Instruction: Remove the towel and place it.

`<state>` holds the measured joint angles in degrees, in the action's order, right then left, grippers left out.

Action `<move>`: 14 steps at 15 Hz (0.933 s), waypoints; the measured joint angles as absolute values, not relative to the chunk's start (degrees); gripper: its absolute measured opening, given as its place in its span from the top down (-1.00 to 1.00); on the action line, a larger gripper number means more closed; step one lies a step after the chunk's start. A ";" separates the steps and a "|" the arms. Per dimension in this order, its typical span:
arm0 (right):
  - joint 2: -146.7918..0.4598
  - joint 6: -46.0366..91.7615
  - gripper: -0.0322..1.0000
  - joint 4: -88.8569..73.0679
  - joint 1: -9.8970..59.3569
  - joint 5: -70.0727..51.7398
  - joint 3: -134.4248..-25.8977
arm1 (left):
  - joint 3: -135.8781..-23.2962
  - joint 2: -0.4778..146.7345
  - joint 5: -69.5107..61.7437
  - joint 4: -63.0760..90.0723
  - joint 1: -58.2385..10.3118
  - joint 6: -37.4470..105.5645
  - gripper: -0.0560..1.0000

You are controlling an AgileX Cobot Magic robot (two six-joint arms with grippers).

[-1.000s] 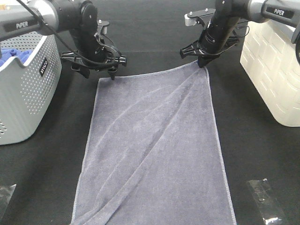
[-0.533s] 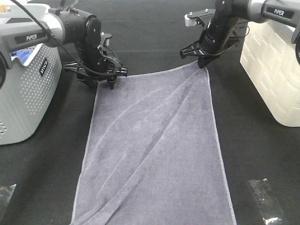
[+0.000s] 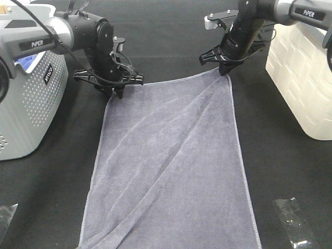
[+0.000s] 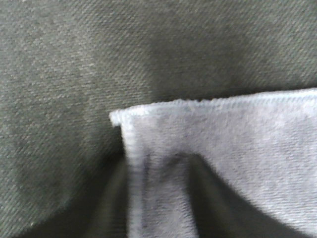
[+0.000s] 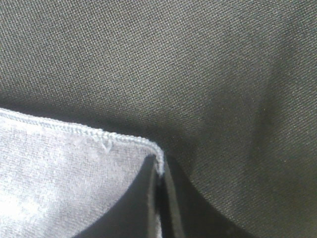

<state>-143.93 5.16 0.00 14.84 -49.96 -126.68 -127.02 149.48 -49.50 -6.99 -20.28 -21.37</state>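
The towel (image 3: 171, 166), its far right corner held up, lies spread on the black tabletop (image 3: 290, 171), running from 12 o'clock through the centre to 6 o'clock, where its near end leaves the high view. The right end effector (image 3: 224, 71) is closed on the far corner at 1 o'clock, and its wrist view shows the hem pinched between dark fingers (image 5: 141, 198). The left end effector (image 3: 117, 92) sits on the far corner at 11 o'clock, its fingers (image 4: 111, 208) straddling a ridge of cloth. Whether they are clamping it cannot be told. Risk: if the lift begins before that side is secure, the corner may slip free, leaving the towel hanging from the right grip alone and dragging. Uneven lifting could also twist the long cloth. Only the high view shows the full lay, the diagonal creases, the grey basket (image 3: 26, 104) at 9 o'clock and the white basket (image 3: 303, 78) at 3 o'clock. Only the wrist views show contact at the hem.
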 joint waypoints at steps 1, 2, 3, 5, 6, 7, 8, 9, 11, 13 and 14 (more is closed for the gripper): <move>-143.93 5.16 0.94 0.00 14.84 -49.96 -126.68 | -127.02 149.54 -49.27 -7.51 -20.28 -21.37 0.59; -143.93 5.16 0.94 0.00 14.84 -50.08 -126.68 | -127.02 149.54 -49.27 -8.08 -20.28 -21.14 0.80; -143.93 5.16 0.94 0.00 14.84 -50.19 -126.68 | -127.02 149.54 -49.27 -8.19 -20.28 -20.91 0.89; -143.93 5.16 0.94 0.34 14.84 -50.31 -126.68 | -128.06 149.71 -49.68 -10.94 -20.28 -20.34 0.89; -143.93 5.16 0.94 0.74 14.84 -50.31 -126.68 | -129.49 150.00 -50.36 -12.49 -20.11 -20.28 0.89; -143.93 4.76 0.94 1.15 14.84 -49.96 -126.68 | -131.26 150.11 -50.71 -13.98 -20.05 -20.11 0.89; -143.93 3.72 0.94 2.23 14.84 -48.41 -126.68 | -134.42 150.11 -50.65 -15.70 -19.88 -20.11 0.89; -143.93 3.67 0.94 2.81 14.84 -47.15 -126.68 | -135.68 150.06 -50.25 -16.50 -19.65 -20.11 0.89; -143.93 3.67 0.94 3.90 14.84 -43.72 -126.68 | -136.48 150.06 -47.61 -16.79 -18.91 -20.11 0.89; -143.93 3.67 0.94 4.41 14.61 -38.85 -126.68 | -136.48 150.06 -44.00 -17.59 -18.28 -20.05 0.89; -143.93 3.67 0.94 4.41 14.09 -36.73 -126.68 | -136.48 150.06 -41.42 -18.39 -18.22 -20.05 0.89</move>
